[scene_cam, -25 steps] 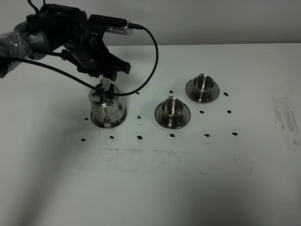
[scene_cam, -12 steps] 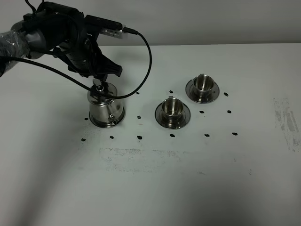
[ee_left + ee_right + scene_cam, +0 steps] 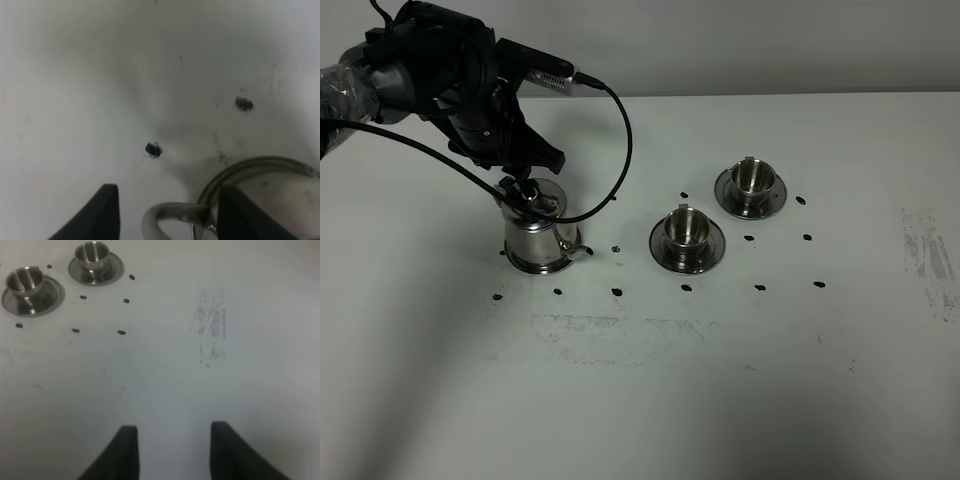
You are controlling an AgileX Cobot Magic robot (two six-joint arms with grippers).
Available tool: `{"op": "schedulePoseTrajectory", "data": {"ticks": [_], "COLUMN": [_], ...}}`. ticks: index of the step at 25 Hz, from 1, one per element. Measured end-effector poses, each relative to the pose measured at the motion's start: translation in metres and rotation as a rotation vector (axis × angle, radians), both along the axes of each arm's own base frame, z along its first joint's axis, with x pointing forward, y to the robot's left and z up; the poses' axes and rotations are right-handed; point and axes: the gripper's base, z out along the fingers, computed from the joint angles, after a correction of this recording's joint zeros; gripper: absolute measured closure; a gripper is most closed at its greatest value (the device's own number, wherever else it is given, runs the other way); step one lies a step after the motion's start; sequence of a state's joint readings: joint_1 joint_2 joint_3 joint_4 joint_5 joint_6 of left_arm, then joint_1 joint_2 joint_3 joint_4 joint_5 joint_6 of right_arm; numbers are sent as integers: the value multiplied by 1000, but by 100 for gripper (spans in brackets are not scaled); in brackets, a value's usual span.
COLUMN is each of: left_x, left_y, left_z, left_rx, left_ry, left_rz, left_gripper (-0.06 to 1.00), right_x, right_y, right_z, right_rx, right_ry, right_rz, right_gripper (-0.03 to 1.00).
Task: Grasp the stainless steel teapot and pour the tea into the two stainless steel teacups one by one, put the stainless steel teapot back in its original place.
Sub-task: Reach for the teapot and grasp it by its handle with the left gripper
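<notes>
The stainless steel teapot (image 3: pixel 536 232) stands upright at the left of the table, its thin spout (image 3: pixel 582 250) pointing right. It rests on the table. My left gripper (image 3: pixel 512 184) is low over the pot's back left, open. In the left wrist view the gripper (image 3: pixel 166 190) has the ring handle (image 3: pixel 167 214) between its fingers (image 3: pixel 102 212), beside the teapot (image 3: pixel 265 190). The two steel teacups on saucers stand to the right, one nearer (image 3: pixel 687 232) and one farther (image 3: pixel 752 182). My right gripper (image 3: pixel 173 426) is open and empty over bare table.
Small black marks dot the white table around the pot (image 3: pixel 617 291) and the cups (image 3: pixel 760 287). A scuffed patch (image 3: pixel 925 250) lies at the far right. A black cable (image 3: pixel 620 130) loops from the left arm over the table. The cups also show in the right wrist view (image 3: pixel 32 282).
My left arm has moved left and down onto the teapot's handle side. The teapot has shifted slightly left and its spout now points right instead of toward the front.
</notes>
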State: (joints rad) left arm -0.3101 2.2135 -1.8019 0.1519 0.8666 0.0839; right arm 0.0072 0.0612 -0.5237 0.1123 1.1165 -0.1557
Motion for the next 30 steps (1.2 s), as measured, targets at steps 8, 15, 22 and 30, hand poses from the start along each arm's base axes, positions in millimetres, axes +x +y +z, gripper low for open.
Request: {"op": "schedulePoseTrajectory", "data": {"ticks": [8,15,22,30], "left_x": [0,4,-27,-61], "left_y": [6,31,56,92], "left_z": [6,17,61,28], "left_rx": [22,38,23,-207], "left_ry": [-1,-21,-193,-254], "left_rz": [-53,-28,-73,214], "left_gripper": [51,51,51,51], "right_x": [0,0,0,0], "right_y": [0,0,0,0], "right_z": [0,0,0,0], "right_rx": [0,0,0,1], "right_ry": [0,0,0,0], "right_rz": [0,0,0,0], "right_gripper": [64,64,64,64]}}
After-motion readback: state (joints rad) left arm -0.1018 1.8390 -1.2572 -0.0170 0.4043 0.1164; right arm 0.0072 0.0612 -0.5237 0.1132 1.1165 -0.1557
